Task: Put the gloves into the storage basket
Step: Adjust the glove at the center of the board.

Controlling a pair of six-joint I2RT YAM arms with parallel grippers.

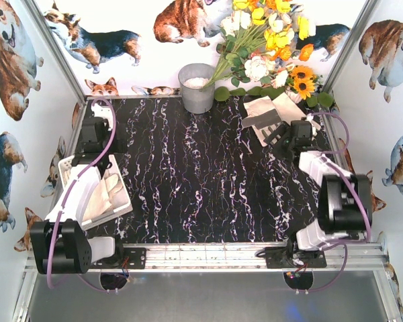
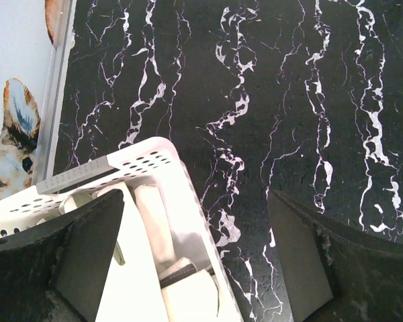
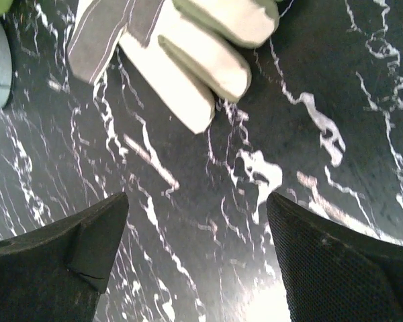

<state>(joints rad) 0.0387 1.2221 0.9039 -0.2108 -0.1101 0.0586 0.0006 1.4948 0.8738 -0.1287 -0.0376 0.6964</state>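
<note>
- Right pincer [image 3: 196,208] is hanging released, just short of the gloves [image 3: 188,60] far-right on the surface [image 3: 208,168].
- Left pincer [image 2: 196,201] is hovering released over the storage basket [image 2: 154,151] rim.
- I'm aiming for the palm, not a floppy fingertip.

Between the right jaws the bench [image 3: 208,221] lies bare and open, with gloves [image 3: 188,60] just ahead of them, while the basket [image 2: 148,157] sits below one side of the left jaws, with open bench ahead.
</note>
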